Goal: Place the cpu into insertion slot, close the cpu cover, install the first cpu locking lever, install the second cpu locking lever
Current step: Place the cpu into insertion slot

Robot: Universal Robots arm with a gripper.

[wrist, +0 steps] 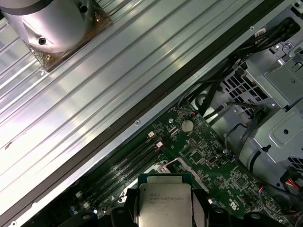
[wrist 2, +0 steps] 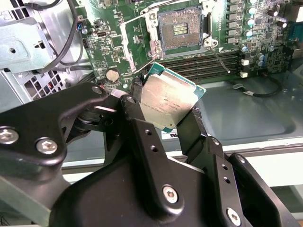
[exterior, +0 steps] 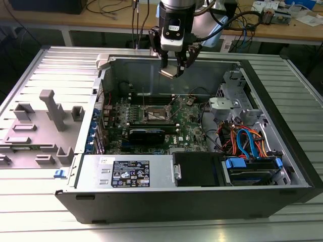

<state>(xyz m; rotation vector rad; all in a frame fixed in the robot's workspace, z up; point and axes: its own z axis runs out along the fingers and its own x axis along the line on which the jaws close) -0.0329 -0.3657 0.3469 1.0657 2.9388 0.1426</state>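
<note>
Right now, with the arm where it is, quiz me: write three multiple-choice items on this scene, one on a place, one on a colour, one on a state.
1. Where is the cpu?
A. seated in the insertion slot
B. held in the gripper, in the air over the motherboard
C. lying flat on the motherboard

2. What colour is the motherboard?
A. green
B. red
C. white

3. What state is the insertion slot in?
A. covered and latched
B. open, with its contact field bare
C. filled by a chip

Answers: 1 B, the fingers clamp the cpu's edges in the second wrist view. 2 A, the board is green in both wrist views. 3 B, its tan-gold contacts lie exposed.
</note>
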